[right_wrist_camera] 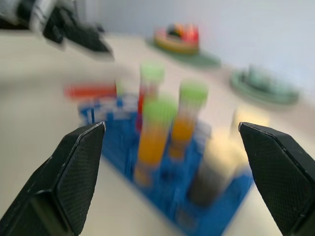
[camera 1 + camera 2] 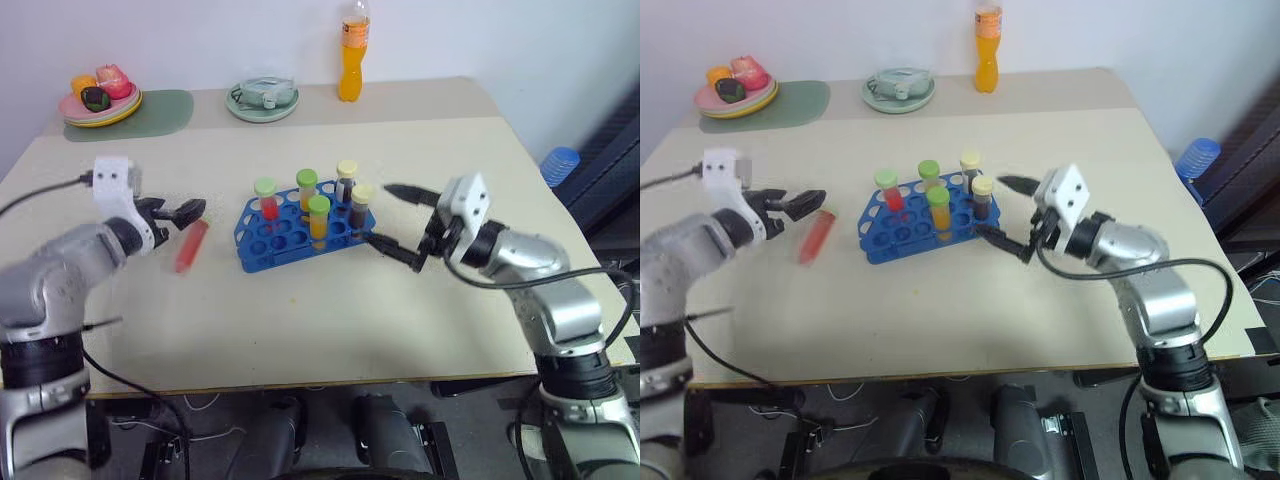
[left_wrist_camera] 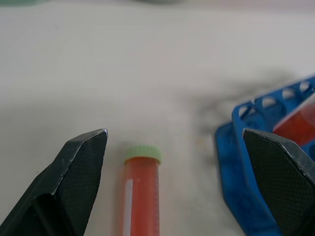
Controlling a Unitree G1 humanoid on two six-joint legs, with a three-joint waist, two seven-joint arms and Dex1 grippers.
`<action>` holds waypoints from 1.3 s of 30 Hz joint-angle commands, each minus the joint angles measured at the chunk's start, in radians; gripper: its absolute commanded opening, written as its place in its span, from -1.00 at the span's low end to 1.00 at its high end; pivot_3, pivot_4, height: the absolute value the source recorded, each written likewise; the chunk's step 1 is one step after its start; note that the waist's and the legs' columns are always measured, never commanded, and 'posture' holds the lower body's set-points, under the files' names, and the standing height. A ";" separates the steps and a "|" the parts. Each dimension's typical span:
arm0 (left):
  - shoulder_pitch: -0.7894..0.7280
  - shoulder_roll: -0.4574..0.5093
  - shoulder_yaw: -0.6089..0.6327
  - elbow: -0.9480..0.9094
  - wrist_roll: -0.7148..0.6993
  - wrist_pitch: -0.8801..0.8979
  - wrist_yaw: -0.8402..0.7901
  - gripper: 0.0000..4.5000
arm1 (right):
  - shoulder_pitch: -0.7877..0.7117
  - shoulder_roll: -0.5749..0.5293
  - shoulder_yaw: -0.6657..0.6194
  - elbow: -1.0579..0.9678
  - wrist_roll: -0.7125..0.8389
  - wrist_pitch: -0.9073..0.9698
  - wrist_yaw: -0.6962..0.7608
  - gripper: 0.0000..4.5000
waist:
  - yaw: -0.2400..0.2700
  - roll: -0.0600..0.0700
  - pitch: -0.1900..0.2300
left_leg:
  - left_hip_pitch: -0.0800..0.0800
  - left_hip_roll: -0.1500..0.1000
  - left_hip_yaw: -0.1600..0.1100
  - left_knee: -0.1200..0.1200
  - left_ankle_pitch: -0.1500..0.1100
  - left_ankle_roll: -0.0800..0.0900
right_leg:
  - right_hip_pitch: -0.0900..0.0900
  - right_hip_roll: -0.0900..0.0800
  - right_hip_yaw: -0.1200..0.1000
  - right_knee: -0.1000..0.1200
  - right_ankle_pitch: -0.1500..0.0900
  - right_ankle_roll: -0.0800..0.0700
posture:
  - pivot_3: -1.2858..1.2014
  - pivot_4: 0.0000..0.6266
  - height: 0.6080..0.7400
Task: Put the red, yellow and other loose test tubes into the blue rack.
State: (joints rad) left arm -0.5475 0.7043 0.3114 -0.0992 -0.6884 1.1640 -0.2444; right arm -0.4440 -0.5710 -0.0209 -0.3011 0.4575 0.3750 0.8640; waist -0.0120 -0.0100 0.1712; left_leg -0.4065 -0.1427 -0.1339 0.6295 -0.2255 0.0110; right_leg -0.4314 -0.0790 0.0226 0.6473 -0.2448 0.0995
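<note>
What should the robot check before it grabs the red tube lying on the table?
1. Left gripper open: ok.
2. Red tube lies loose on the table, between the fingers in the left wrist view: ok.
3. Blue rack has free holes: ok.
4. Right gripper open, holding nothing: ok.
5. Five tubes standing upright in the rack: ok.
6. Fingers low enough to close on the tube: cannot tell.

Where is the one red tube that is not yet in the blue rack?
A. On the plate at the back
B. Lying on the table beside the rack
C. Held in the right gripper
B: the red tube lies flat on the table, left of the blue rack, ungripped.
</note>
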 commanded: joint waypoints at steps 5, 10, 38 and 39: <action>-0.213 0.012 -0.066 0.139 0.057 0.325 0.055 1.00 | -0.064 0.011 0.021 -0.071 0.066 -0.007 0.048 0.98 | 0.001 -0.001 0.001 | -0.001 0.000 0.000 0.001 0.000 0.000 | 0.000 0.000 0.000 0.000 0.000 0.000 | 0.03 -0.52 1.00; -0.361 0.004 -0.084 0.328 0.131 0.423 0.060 1.00 | -0.075 0.015 0.039 -0.061 0.048 -0.028 0.043 0.98 | 0.001 -0.001 0.001 | -0.001 0.000 0.000 0.001 0.000 -0.001 | -0.001 0.000 0.000 0.000 0.000 0.000 | 0.03 -0.52 1.00; -0.660 -0.084 -0.569 1.041 0.539 0.149 -0.296 -0.66 | -0.082 0.015 0.036 -0.121 0.075 0.049 -0.035 1.00 | 0.000 -0.002 0.001 | -0.002 -0.001 0.000 0.001 0.002 -0.003 | -0.002 -0.001 0.000 0.001 0.000 0.000 | 0.03 -0.52 1.00; -0.652 -0.077 -0.562 1.023 0.538 0.159 -0.306 -0.66 | -0.082 0.014 0.036 -0.119 0.075 0.050 -0.035 1.00 | 0.000 -0.002 0.001 | -0.002 -0.001 0.000 0.001 0.001 -0.001 | -0.002 -0.001 0.000 0.001 0.000 0.000 | 0.03 -0.52 1.00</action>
State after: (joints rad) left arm -1.2086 0.6121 -0.2538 0.9369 -0.1620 1.3058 -0.5296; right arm -0.5075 -0.5581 0.0319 -0.3745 0.5169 0.4296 0.8312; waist -0.0120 -0.0116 0.1718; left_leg -0.4085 -0.1433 -0.1338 0.6308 -0.2248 0.0101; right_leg -0.4330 -0.0797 0.0226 0.6482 -0.2446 0.0997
